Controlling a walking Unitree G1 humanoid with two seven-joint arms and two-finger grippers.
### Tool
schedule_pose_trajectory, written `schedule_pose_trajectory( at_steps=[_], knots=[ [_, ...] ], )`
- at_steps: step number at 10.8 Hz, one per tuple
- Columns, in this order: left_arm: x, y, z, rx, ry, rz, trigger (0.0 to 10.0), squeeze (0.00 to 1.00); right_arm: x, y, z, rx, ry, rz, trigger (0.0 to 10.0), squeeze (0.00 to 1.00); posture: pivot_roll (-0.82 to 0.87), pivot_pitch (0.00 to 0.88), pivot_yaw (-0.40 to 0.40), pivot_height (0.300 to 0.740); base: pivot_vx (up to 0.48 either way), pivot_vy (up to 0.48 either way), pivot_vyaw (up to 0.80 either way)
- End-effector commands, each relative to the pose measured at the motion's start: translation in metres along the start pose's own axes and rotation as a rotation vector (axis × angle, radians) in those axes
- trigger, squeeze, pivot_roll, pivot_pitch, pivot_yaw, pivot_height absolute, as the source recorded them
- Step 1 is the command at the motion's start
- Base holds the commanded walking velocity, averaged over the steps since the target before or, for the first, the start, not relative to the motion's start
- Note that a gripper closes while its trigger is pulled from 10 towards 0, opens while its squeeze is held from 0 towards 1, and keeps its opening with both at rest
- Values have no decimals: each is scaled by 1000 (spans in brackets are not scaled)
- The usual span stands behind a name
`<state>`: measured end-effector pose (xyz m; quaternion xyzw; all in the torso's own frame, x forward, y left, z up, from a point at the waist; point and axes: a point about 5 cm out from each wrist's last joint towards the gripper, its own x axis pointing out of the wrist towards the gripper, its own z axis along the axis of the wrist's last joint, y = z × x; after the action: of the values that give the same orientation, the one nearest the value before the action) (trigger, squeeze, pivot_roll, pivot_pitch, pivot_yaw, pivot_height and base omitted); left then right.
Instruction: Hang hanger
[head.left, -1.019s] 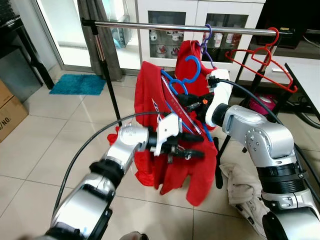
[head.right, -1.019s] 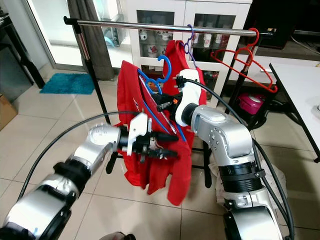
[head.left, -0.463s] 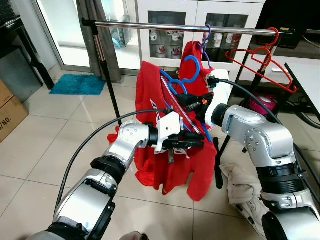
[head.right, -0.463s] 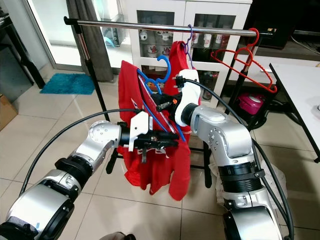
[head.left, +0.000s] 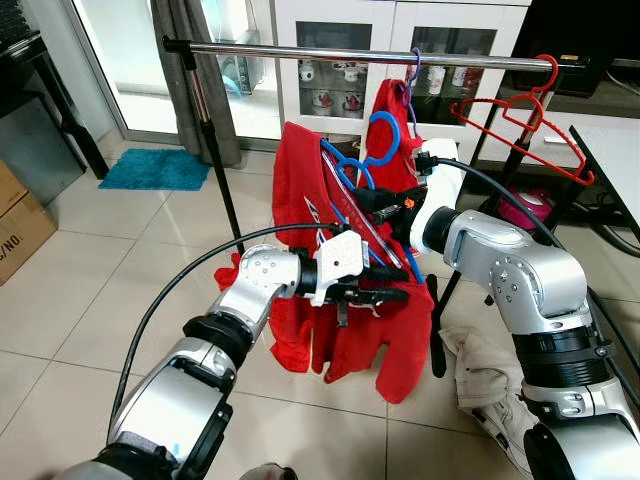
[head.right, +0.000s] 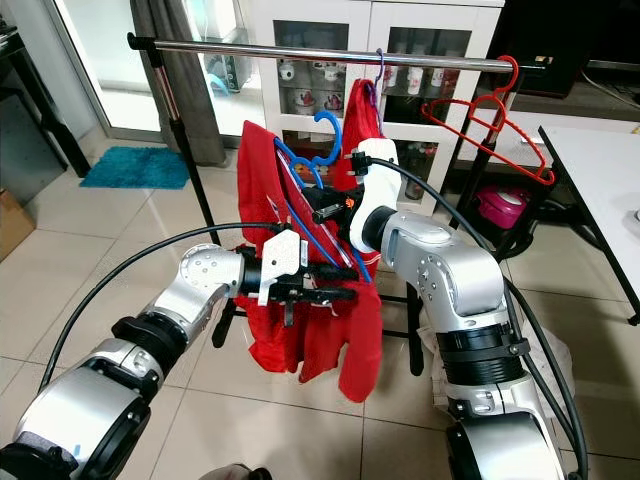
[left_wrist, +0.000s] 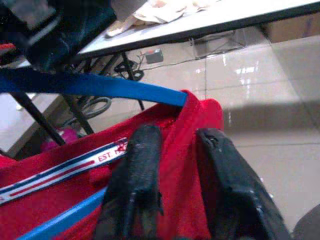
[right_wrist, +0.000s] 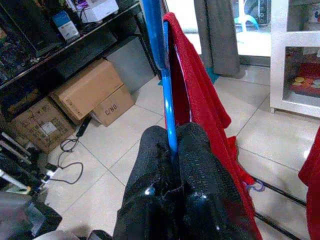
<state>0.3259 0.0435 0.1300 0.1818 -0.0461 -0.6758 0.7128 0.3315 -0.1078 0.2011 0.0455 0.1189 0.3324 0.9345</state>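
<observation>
A tiled floor (head.left: 90, 260) lay under a rail (head.left: 330, 53) fronting white cabinets (head.right: 400, 50). Below the rail, the red garment (head.left: 300, 200) draped over the blue hanger (head.left: 383, 128), its hook still off the bar. The right gripper (right_wrist: 172, 150) stayed clamped on the hanger's blue bar. The left gripper (left_wrist: 172, 165), no lower than half a second before, had its fingers apart around a fold of red cloth; whether they pinched it was unclear. Much of the hanger was hidden by fabric.
</observation>
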Motion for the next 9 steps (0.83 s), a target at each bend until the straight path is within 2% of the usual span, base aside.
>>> schedule_pose_trajectory(
  at_steps=[1,2,3,4,5,6,9],
  knots=[
    [1,4,4,33,10,-1,10000,1000,1,8,13,-39,-35,27,10000,0,-171,0,89,740,0,0,0],
    [2,4,4,43,13,3,10000,1000,1,9,13,-40,-35,32,10000,0,-172,0,90,740,0,0,0],
    [5,4,5,55,4,13,10000,0,2,11,13,-41,-35,38,10000,0,-174,0,91,740,0,0,0],
    [7,3,5,55,6,2,10000,0,2,12,13,-41,-35,41,10000,0,-176,0,92,740,0,0,0],
    [8,2,5,46,8,-12,7529,0,2,12,13,-42,-34,42,10000,0,-177,0,93,740,0,0,0],
    [9,1,4,36,2,-14,0,0,1,12,12,-41,-33,41,10000,0,-176,0,94,740,0,0,0],
    [9,1,6,18,-36,1,0,0,2,12,10,-39,-27,36,10000,0,-175,0,93,740,0,0,0]
  ],
)
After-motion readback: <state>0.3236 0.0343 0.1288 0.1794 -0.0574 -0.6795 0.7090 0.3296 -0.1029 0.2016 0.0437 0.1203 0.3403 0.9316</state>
